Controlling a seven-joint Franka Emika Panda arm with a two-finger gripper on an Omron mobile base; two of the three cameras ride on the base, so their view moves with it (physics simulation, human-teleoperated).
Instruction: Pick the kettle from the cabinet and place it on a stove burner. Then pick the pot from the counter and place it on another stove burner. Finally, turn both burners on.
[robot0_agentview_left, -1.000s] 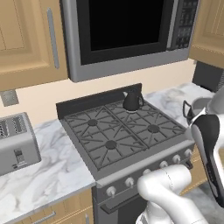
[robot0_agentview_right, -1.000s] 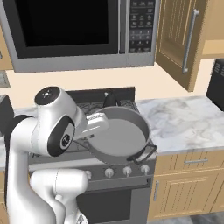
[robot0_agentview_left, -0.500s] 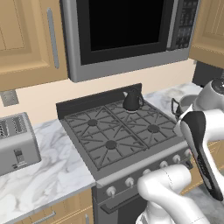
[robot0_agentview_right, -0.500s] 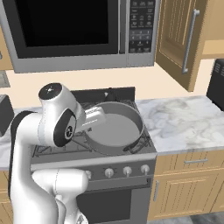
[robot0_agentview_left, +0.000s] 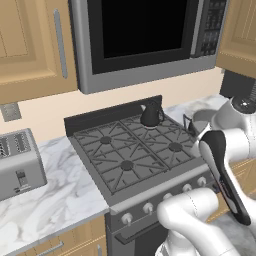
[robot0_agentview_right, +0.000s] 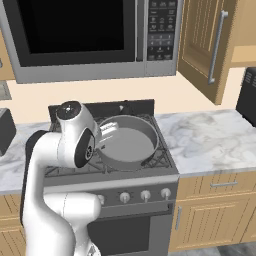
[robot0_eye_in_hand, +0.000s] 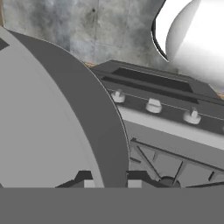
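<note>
The shallow round grey metal pot (robot0_agentview_right: 127, 142) is held at the left of the hand view, jaws pinching its rim, above the black cast-iron grates (robot0_agentview_right: 162, 159).

The kettle (robot0_agentview_left: 150, 114) sits on the range's (robot0_agentview_right: 165, 176) rear burner, below the microwave (robot0_agentview_right: 90, 35), the pot (robot0_agentview_right: 128, 142) hangs over the front grates (robot0_agentview_left: 122, 167) with knobs (robot0_agentview_right: 145, 195) before it, tabletop (robot0_agentview_right: 210, 140) flanks the range, and a toaster (robot0_agentview_left: 17, 162) stands at its left.
</note>
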